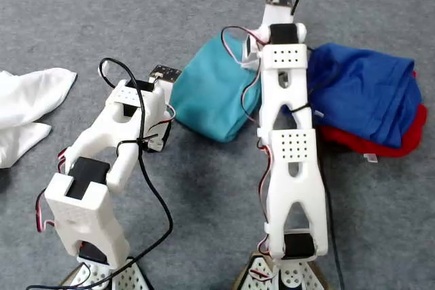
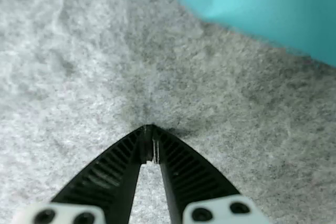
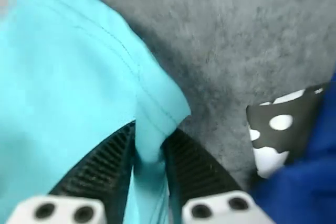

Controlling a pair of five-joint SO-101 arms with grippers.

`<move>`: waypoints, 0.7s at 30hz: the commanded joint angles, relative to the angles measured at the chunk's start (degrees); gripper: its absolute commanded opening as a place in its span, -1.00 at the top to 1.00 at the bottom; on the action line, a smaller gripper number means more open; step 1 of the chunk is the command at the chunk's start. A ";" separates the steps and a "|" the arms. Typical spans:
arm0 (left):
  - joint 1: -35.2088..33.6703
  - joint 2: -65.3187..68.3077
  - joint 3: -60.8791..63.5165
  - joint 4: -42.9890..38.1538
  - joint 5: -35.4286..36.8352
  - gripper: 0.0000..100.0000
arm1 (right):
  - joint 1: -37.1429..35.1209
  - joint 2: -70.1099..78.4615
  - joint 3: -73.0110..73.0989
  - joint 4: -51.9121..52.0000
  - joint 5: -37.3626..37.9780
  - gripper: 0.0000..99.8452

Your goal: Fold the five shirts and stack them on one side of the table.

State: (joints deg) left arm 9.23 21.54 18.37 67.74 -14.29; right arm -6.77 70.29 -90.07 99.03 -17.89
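Teal shirt (image 1: 211, 93), folded into a flat, compact packet, lies near the middle of the grey felt-covered bench (image 1: 204, 202), between the two white robot arms. To its right, touching or nearly touching it, a blue shirt (image 1: 367, 93) lies folded on top of a red shirt (image 1: 411, 134), whose edge peeks out underneath. A white shirt (image 1: 27, 100) lies spread at the far left edge, well apart from the others. In the right wrist view a piece of black cloth with white dots (image 3: 275, 129) shows just beside the blue fabric; whether it is a fifth shirt cannot be told.

The right hand (image 3: 149, 129) is clamped on the teal shirt, its two ribbed black fingers pinching a fold right at the stitched hem. The left hand (image 2: 150, 129) is pressed together on nothing, its tips down at the bare felt, with the teal shirt's edge near but not touching.

The teal shirt looks like thin knit fabric: light, soft and quite limp. It will likely sag and fold over itself when lifted from one point, and the felt may drag at it instead of letting it slide. The hem, doubled and stitched, seems the firmest place to pinch. It is already folded and should only need to be moved onto the blue and red stack.
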 commanded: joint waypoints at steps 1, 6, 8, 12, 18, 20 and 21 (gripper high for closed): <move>-0.53 1.10 6.07 0.44 0.18 0.96 | 0.04 -2.33 -5.49 1.85 1.85 1.00; -0.53 1.10 6.07 0.44 0.18 0.96 | 3.47 -8.13 -5.32 1.85 1.85 1.00; -0.53 1.10 6.07 0.44 0.18 0.96 | 5.14 -10.86 -5.14 2.29 1.93 1.00; -0.53 1.10 6.07 0.44 0.18 0.96 | 8.57 -16.13 -5.14 3.08 3.52 1.00; -0.53 1.10 6.07 0.44 0.18 0.96 | 16.22 -23.87 -5.14 3.34 5.19 1.00; -0.53 1.10 6.07 0.44 0.18 0.96 | 19.74 -26.51 -4.97 3.34 5.80 1.00; -0.53 1.10 6.07 0.44 0.18 0.96 | 21.49 -27.74 -4.79 3.34 6.42 1.00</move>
State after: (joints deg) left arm 9.23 21.54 18.37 67.74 -14.29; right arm 9.67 49.63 -92.26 101.32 -12.79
